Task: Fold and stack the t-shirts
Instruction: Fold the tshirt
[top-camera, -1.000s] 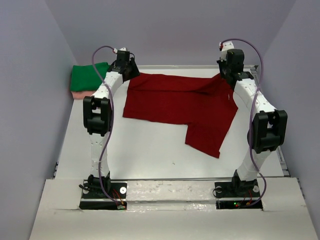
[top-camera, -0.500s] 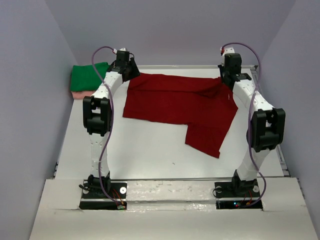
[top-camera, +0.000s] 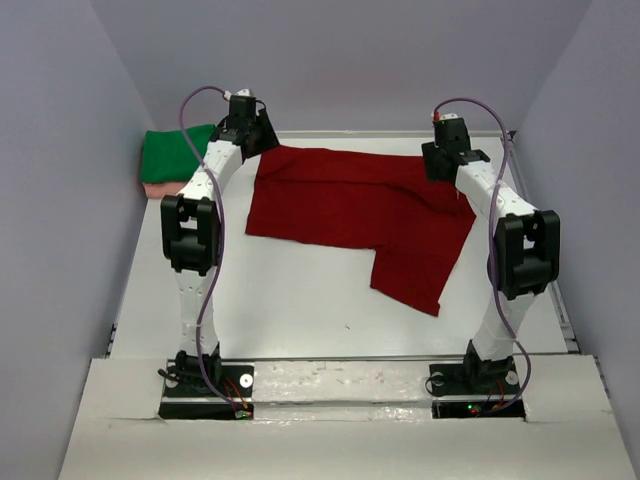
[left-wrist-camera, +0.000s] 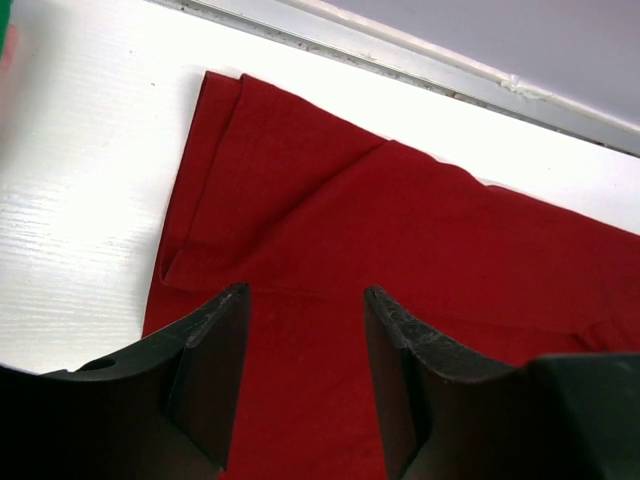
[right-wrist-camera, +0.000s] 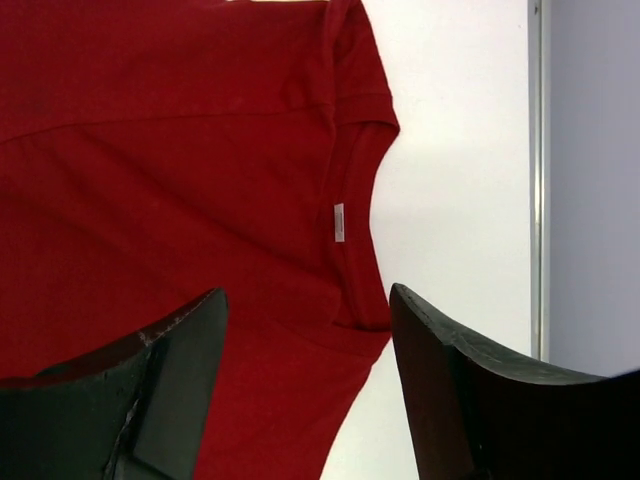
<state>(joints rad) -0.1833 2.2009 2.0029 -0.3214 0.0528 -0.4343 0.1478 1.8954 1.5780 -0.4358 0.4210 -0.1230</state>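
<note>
Dark red t-shirt (top-camera: 350, 205) lies spread on the worktop (top-camera: 300, 300) for folding; we find left pincer (left-wrist-camera: 305, 300) and right pincer (right-wrist-camera: 308, 295) wide, empty, poised over its far corners.

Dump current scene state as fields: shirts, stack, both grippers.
red t-shirt: spread on the far half of the table, creased, not folded compact
green t-shirt: folded, far left corner, on top of pink t-shirt
pink t-shirt: only an edge shows under green
left gripper: open, over red t-shirt's far-left corner, holding nothing
right gripper: open, over the collar, holding nothing
</note>
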